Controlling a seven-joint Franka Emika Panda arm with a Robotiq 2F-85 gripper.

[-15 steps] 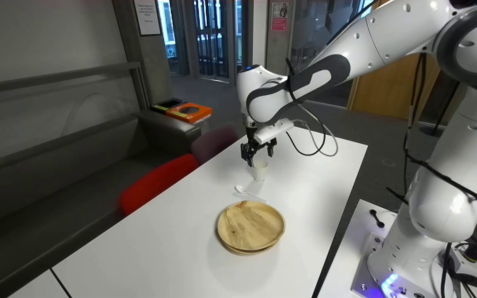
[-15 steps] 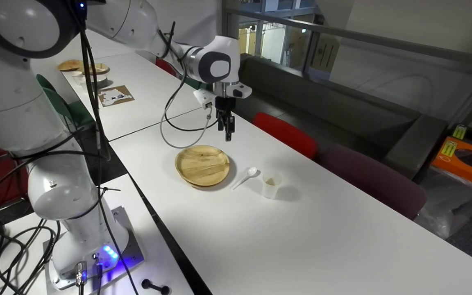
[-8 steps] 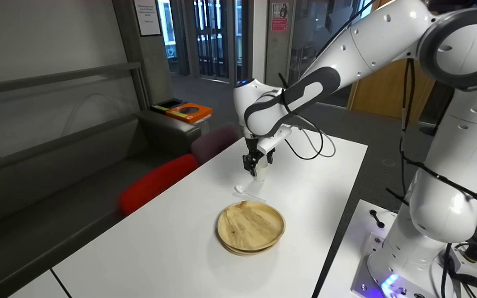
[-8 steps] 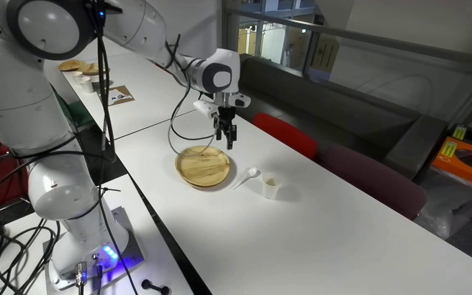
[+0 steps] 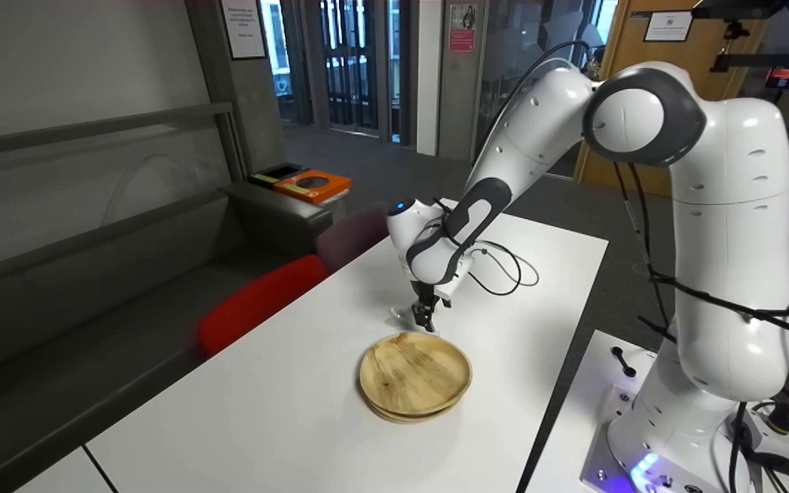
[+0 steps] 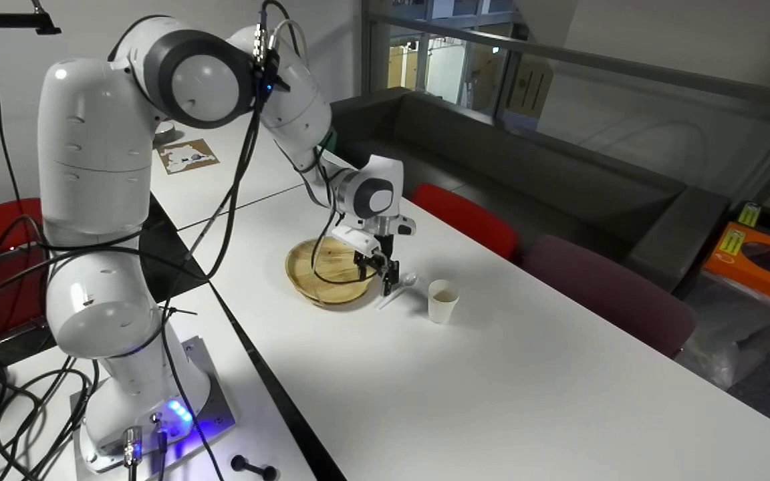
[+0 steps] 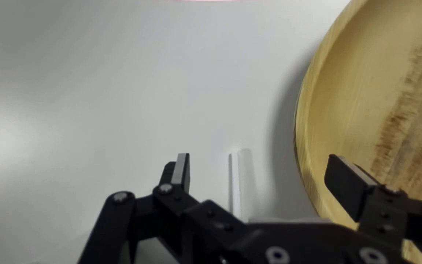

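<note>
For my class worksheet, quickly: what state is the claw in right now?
Claw: open, holding nothing; in the wrist view the white spoon handle shows between its jaws.

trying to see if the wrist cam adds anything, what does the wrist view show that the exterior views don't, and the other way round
Only the wrist view: a look down into the gap between the open fingers, with the handle of the white spoon seen there.
Only the exterior views: robot arm, gray sofa, maroon chair.
Both: fingers, white spoon, wooden plate, white table.
</note>
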